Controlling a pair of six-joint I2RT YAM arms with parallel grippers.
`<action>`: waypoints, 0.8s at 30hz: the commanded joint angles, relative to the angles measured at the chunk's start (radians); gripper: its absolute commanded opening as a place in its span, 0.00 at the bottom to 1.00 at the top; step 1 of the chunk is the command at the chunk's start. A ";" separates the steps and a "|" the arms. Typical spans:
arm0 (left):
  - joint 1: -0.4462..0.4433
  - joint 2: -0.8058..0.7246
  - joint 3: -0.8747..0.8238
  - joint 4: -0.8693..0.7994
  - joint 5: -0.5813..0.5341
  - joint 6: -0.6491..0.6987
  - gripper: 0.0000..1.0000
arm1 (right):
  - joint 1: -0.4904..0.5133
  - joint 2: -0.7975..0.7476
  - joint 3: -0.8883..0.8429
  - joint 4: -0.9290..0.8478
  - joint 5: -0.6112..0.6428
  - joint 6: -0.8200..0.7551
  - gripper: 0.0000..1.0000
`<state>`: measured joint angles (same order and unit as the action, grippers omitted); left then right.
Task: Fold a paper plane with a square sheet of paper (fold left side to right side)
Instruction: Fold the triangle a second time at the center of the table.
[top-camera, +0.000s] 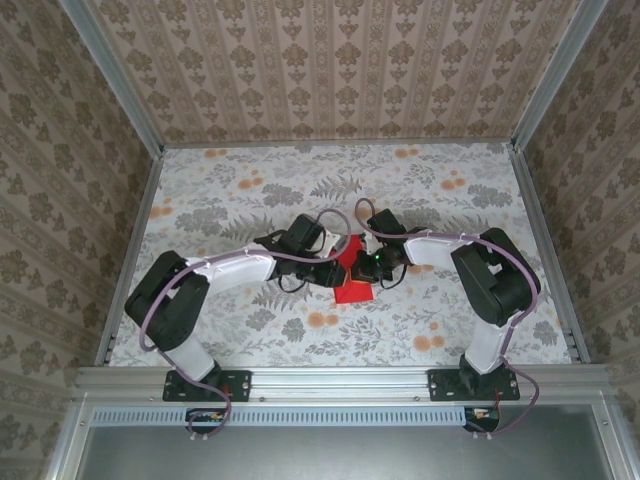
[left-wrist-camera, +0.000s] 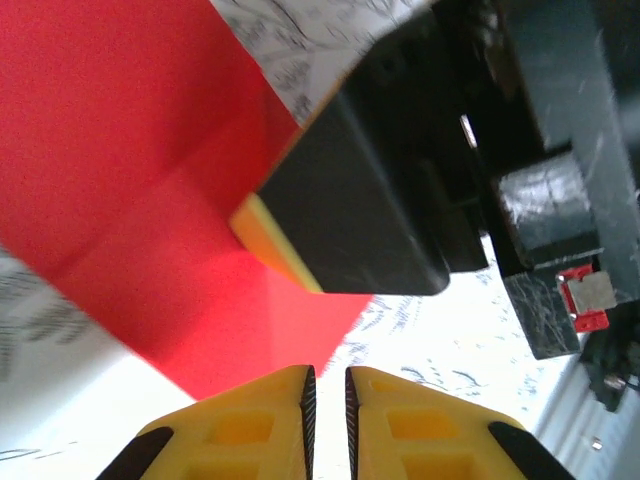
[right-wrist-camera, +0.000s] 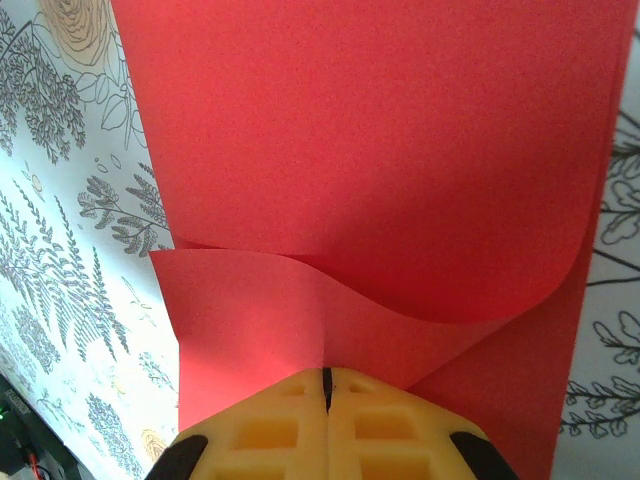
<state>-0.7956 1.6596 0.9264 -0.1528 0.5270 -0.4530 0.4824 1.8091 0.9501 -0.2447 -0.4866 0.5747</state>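
Looking past your right jaws, you find them shut tight on the paper, pinching the curled flap where it rolls over the flat layer just ahead of the tips. That pinch, I judge, is there to hold the folded paper still before any crease is pressed. Your left jaws stand a narrow slit apart with nothing between them, their pads just short of the paper's near corner, bare tabletop under them. They look placed to steady or flatten that corner. Just beyond them the right finger meets the red. The paper lies between both jaws, mid-tabletop, only partly folded.
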 joint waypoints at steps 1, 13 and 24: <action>-0.015 0.051 -0.018 0.081 0.110 -0.061 0.18 | 0.003 0.034 0.001 -0.090 0.054 -0.016 0.01; -0.022 0.132 -0.010 0.018 0.056 -0.038 0.16 | 0.002 0.037 0.005 -0.105 0.055 -0.024 0.01; -0.022 0.137 -0.029 -0.024 -0.007 -0.028 0.13 | 0.002 0.039 0.008 -0.125 0.070 -0.035 0.01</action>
<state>-0.8120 1.7935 0.9154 -0.1356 0.5476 -0.4904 0.4824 1.8095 0.9596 -0.2707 -0.4805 0.5659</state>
